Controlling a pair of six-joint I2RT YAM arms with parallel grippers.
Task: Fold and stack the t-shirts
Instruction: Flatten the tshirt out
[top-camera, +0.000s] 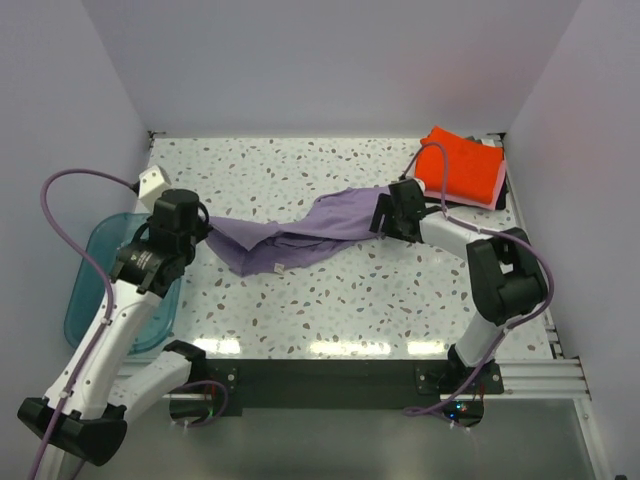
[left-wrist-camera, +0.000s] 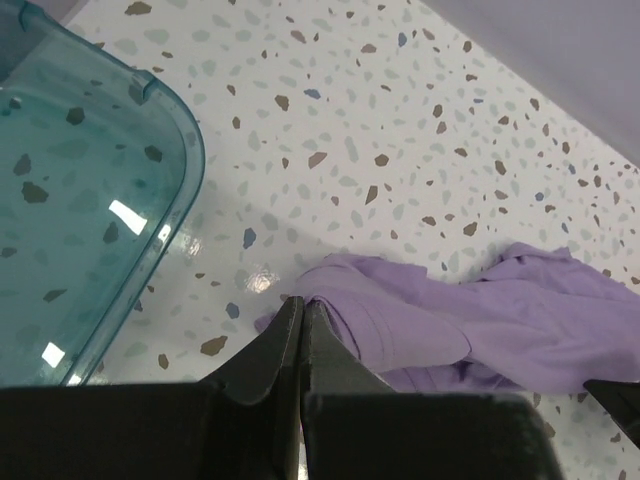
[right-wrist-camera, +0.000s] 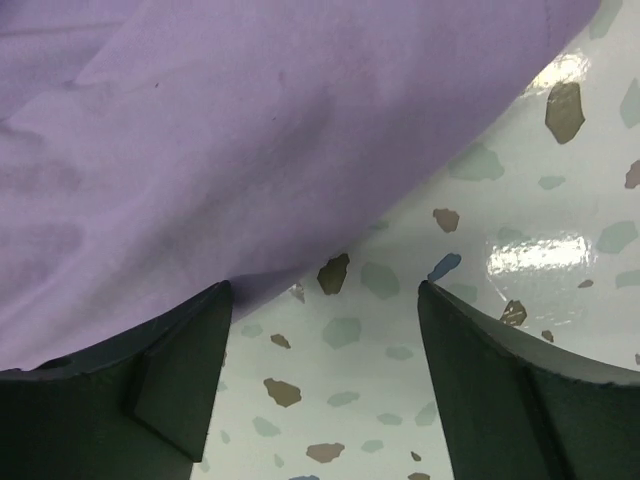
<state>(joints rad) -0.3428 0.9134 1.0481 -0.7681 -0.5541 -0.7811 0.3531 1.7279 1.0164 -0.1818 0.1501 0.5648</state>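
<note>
The lavender-purple t-shirt (top-camera: 300, 235) lies crumpled and stretched across the middle of the table. My left gripper (top-camera: 207, 228) is shut on its left end, and in the left wrist view the cloth (left-wrist-camera: 480, 310) bunches right at the closed jaw tips (left-wrist-camera: 301, 305). My right gripper (top-camera: 382, 212) is at the shirt's right end with its jaws open. In the right wrist view the shirt's edge (right-wrist-camera: 250, 130) drapes by the left fingertip (right-wrist-camera: 205, 320), with bare table in the gap (right-wrist-camera: 325, 290). A folded orange-red t-shirt (top-camera: 462, 165) rests on a pink one (top-camera: 497, 188) at the back right corner.
A teal translucent tub (top-camera: 100, 280) sits at the table's left edge, beside my left arm, and shows close in the left wrist view (left-wrist-camera: 80, 200). White walls close in the back and both sides. A small white tag (top-camera: 277, 267) shows on the shirt's near edge.
</note>
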